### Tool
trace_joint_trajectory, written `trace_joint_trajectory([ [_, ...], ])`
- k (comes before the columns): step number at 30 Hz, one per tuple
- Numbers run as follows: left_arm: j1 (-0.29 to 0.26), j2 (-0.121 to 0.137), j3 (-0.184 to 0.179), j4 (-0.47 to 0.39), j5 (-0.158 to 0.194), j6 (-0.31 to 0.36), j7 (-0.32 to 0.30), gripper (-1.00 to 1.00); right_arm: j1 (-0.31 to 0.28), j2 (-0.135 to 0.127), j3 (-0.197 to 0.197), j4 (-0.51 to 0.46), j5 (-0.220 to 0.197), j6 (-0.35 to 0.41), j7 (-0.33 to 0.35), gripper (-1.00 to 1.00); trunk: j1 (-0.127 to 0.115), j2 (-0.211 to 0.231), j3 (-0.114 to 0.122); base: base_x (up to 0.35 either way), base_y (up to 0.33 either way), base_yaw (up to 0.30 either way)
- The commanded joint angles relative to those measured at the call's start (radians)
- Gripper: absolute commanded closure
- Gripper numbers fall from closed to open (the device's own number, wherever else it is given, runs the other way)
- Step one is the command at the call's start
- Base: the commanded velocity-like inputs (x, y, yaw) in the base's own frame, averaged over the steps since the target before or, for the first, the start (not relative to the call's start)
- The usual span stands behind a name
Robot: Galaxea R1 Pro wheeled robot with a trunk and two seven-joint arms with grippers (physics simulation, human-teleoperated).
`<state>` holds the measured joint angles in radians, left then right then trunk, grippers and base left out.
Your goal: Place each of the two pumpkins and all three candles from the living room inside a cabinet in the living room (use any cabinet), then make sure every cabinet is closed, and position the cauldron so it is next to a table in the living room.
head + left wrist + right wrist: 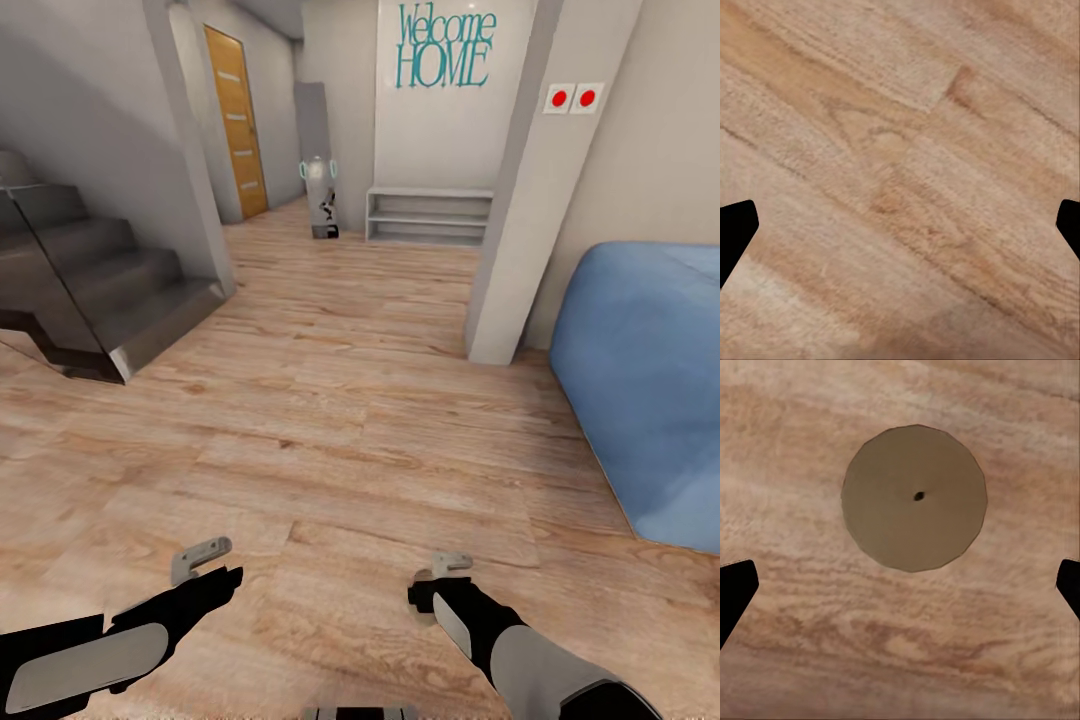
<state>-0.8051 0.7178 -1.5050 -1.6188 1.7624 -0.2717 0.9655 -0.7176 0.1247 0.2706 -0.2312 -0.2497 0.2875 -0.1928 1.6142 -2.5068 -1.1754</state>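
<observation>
Even, bright, softly shadowed light; soft blur throughout; wide-angle bending of the pillar (520,180) toward 1 o'clock.

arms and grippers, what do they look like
Both arms are black with light grey panels along the forearms. The left gripper and right gripper end in small pale grey metal fingers on black wrists. In the wrist views the fingertips show black.
</observation>
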Motion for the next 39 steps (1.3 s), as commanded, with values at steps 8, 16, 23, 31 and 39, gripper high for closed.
trace_joint_trajectory([
  [8,-0.002,0.000,-0.003,-0.001,0.005,-0.005,0.001,-1.00,0.000,0.000,0.009,-0.002,-0.010,0.005,-0.007,-1.00,0.001,-0.001,-0.013,0.000,0.000,0.000],
  [16,-0.002,0.001,-0.004,0.000,0.006,-0.004,0.001,-1.00,0.000,0.000,0.009,-0.002,-0.010,0.005,-0.007,-1.00,0.001,-0.001,-0.013,0.000,0.000,0.000],
  [23,-0.002,0.001,-0.006,0.002,0.007,-0.004,0.001,-1.00,0.000,0.000,0.009,-0.002,-0.010,0.005,-0.007,-1.00,0.001,-0.001,-0.013,0.007,0.000,0.000],
  [31,-0.002,0.001,-0.007,0.004,0.010,-0.004,0.003,-1.00,0.000,0.000,0.009,-0.002,-0.010,0.005,-0.007,-1.00,0.001,-0.001,-0.013,0.089,0.000,0.000],
  [39,-0.002,0.000,-0.008,0.005,0.023,-0.004,0.004,-1.00,0.000,0.000,0.009,-0.002,-0.010,0.005,-0.007,-1.00,0.001,-0.001,-0.013,0.017,0.000,0.000],
])
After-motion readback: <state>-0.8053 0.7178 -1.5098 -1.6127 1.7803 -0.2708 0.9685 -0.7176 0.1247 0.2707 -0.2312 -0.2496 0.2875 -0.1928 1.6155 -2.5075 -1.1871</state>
